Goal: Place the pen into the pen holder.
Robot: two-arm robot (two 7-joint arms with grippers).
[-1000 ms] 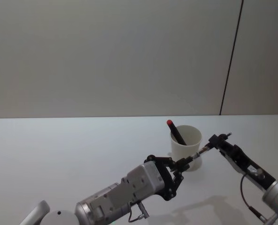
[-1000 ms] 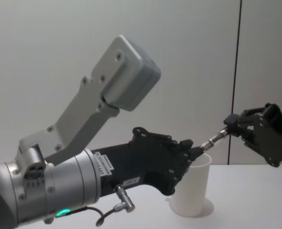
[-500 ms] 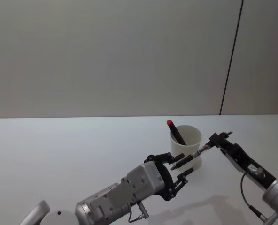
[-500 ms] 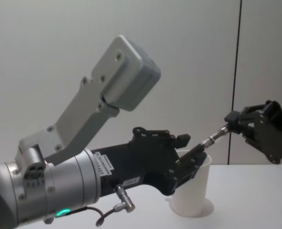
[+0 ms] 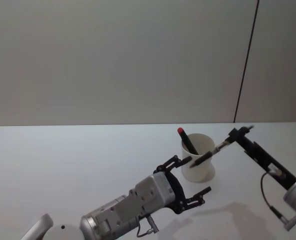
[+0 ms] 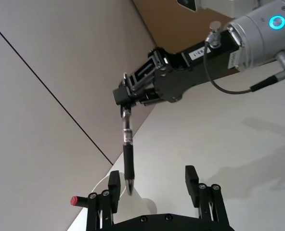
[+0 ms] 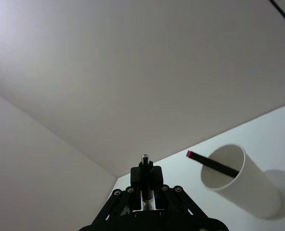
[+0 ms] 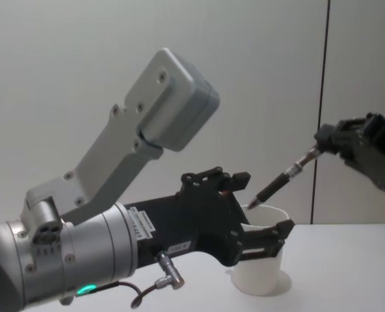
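Note:
My right gripper [image 5: 234, 135] is shut on the upper end of the pen [image 5: 208, 155], a black pen with a silver section. The pen slants down toward the pen holder [image 5: 200, 172], a plain white paper cup, and its tip hangs just above the near rim [image 8: 264, 211]. The left gripper [image 5: 197, 175] is open beside the cup, with its fingers spread on either side of the pen's tip [image 6: 129, 185] and clear of it. In the right wrist view the pen [image 7: 145, 160] sits between that gripper's fingers, with the cup [image 7: 243, 185] to the right.
A second black pen with a red cap [image 5: 187, 140] leans inside the cup. The white table [image 5: 63, 165] stretches away to the left of the cup. A grey wall with a dark vertical seam [image 5: 245, 65] stands behind.
The left gripper has opened and let go of the pen's tip. The right gripper has lifted the pen up and back, so its tip now hangs above the cup's rim.

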